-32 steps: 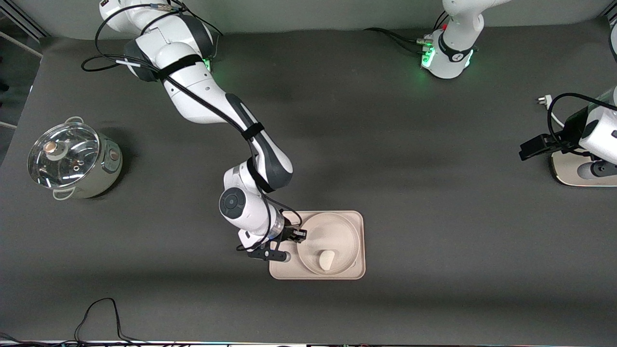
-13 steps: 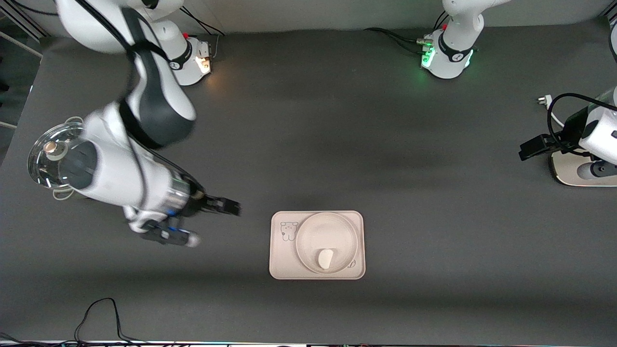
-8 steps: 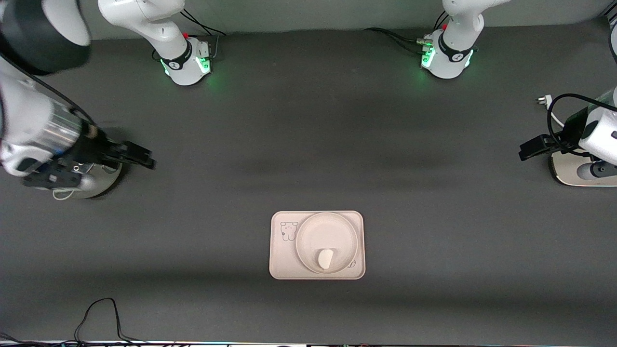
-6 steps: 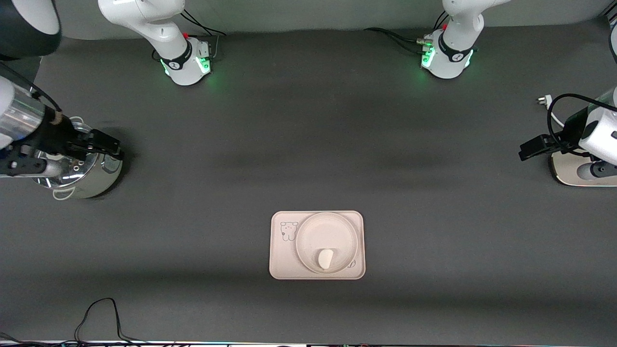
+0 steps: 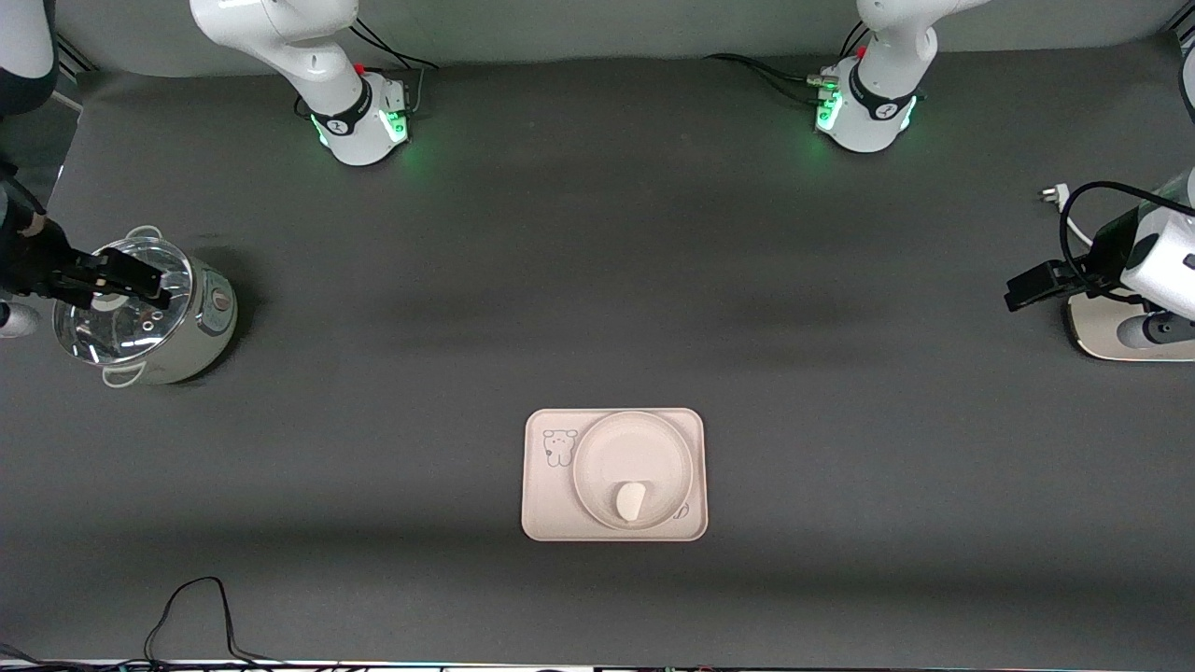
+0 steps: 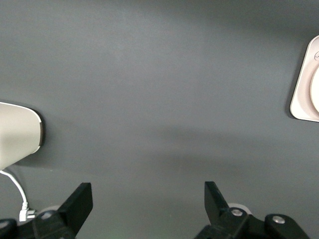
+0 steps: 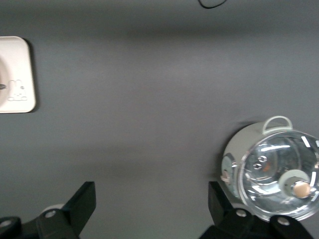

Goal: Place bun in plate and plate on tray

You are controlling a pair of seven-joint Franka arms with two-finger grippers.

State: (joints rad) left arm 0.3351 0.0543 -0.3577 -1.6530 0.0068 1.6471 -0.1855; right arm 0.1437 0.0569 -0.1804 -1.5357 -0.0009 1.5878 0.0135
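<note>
The cream rectangular tray [image 5: 551,509] lies on the dark table toward the front camera, midway between the arms' ends. The round plate [image 5: 631,446] sits on it beside the bear drawing. The small off-white bun [image 5: 631,502] rests in the plate near the rim closest to the front camera. My right gripper [image 5: 154,285] [image 7: 149,191] hangs open and empty over the pot's glass lid at the right arm's end. My left gripper [image 6: 148,191] [image 5: 1022,289] waits open and empty at the left arm's end. A corner of the tray [image 7: 17,74] [image 6: 305,84] shows in each wrist view.
A cream-white pot [image 5: 140,317] [image 7: 271,174] with a glass lid stands at the right arm's end. A white flat appliance [image 5: 1111,341] [image 6: 17,134] with a cord and plug [image 5: 1052,194] lies under the left arm. A black cable [image 5: 191,607] loops at the table's near edge.
My right arm has pulled away from the tray and swung toward its own end of the table, ending over the pot. Tray, plate, bun and left arm have not moved.
</note>
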